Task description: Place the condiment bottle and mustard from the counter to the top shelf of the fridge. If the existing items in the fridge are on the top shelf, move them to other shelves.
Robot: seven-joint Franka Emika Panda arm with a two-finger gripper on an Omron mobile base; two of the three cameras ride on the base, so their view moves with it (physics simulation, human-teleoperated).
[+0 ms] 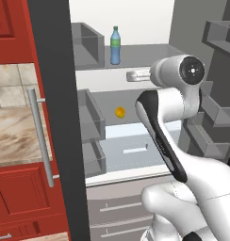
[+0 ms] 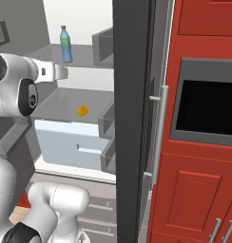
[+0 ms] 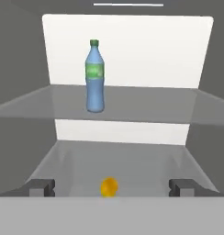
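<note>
Gripper (image 3: 111, 187) with jaws spread wide and empty, facing into the open fridge (image 1: 135, 80), blue bottle (image 3: 94, 77) upright on the top shelf (image 3: 146, 103), small orange-yellow fruit (image 3: 109, 187) on the shelf below, between the fingertips (image 3: 40, 187) in the hand view, pale drawer (image 1: 131, 148) underneath

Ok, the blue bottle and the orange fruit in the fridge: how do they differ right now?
The blue bottle stands upright on the top shelf; the orange fruit sits on the shelf below. The bottle is tall, slim and translucent with a green label and cap; the fruit is small, round and plain orange-yellow. In the hand view the fruit lies between the gripper fingertips, with the bottle higher up. Both are loose in the open fridge, ungripped.
</note>
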